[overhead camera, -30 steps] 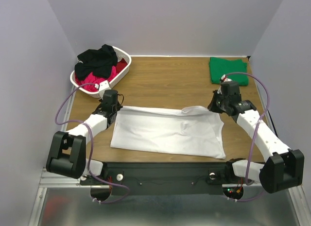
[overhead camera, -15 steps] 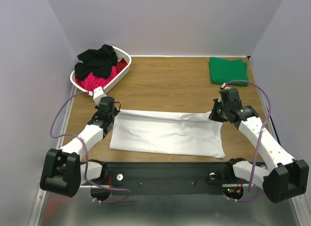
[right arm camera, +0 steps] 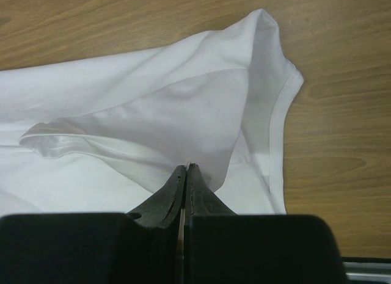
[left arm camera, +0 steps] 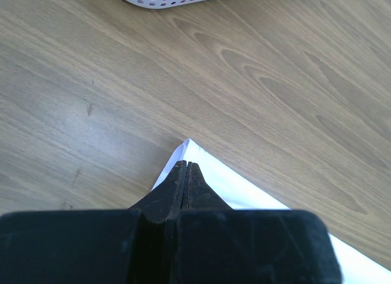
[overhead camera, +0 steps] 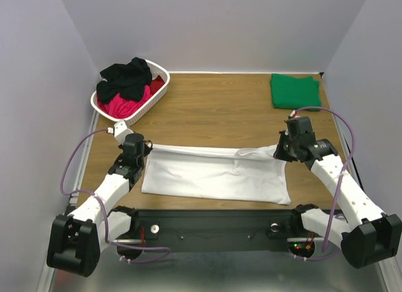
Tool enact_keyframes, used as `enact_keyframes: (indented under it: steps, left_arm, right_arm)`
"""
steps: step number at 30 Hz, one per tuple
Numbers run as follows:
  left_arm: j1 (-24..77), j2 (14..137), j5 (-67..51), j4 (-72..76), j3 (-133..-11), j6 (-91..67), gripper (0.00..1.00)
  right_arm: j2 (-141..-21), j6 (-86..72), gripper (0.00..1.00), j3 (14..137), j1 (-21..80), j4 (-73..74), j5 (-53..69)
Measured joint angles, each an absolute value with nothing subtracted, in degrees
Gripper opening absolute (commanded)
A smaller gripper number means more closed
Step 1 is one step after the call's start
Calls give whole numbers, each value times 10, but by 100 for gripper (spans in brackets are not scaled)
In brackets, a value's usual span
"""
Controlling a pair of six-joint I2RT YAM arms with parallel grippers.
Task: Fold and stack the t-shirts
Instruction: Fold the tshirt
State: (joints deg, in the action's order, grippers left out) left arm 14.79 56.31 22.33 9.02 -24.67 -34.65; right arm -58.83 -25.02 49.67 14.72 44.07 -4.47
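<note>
Top external view: since a second ago both arms have drawn back toward the bottom of the frame, dragging the far edge of the white t-shirt [overhead camera: 213,176] nearer.
Left hand [overhead camera: 144,151]: pinched closed on the shirt's upper-left corner.
Right hand [overhead camera: 281,151]: pinched closed on a raised fold at its upper right.
Shirt position: lower middle, spread between both hands.
Counter [overhead camera: 220,110]: wood-grain, with a folded green t-shirt [overhead camera: 294,90] upper right and a white basket [overhead camera: 161,74] upper left holding a black t-shirt [overhead camera: 125,75] and a red t-shirt [overhead camera: 122,105].
Room: plain pale walls [overhead camera: 213,28].

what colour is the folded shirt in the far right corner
Plain green folded cloth t-shirt; clearest in the top external view.
</note>
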Motion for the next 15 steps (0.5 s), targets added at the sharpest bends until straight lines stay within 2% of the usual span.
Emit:
enact_keyframes:
  steps: [15]
  left_arm:
    - [149, 500, 217, 39, -218, -378, 0]
  right_arm:
    - [-563, -256, 0, 501, 151, 480, -48]
